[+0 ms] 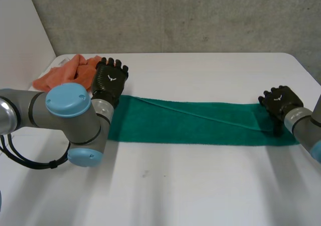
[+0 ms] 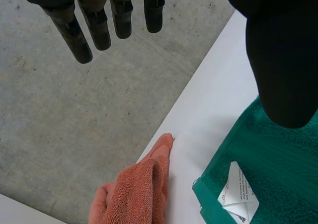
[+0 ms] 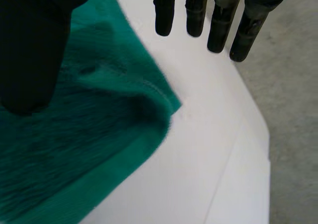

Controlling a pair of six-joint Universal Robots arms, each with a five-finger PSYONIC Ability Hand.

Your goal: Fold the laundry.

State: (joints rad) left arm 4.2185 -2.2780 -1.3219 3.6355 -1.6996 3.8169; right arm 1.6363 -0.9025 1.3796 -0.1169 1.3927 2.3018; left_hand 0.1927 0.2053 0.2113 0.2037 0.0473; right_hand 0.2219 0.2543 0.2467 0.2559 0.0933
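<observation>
White table (image 1: pixel 200 196): green towel (image 1: pixel 200 123) flat across mid; orange cloth (image 1: pixel 65 71) crumpled, far-left corner.

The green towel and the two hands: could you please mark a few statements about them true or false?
1. The green towel lies as a long strip on the table. True.
2. The orange cloth lies on the towel. False: it lies crumpled apart from it, beside the left hand.
3. The left hand is open. True.
4. The right hand is curled round the towel's corner. False: its fingers are straight.
5. A white label shows at the towel's corner. True.
</observation>
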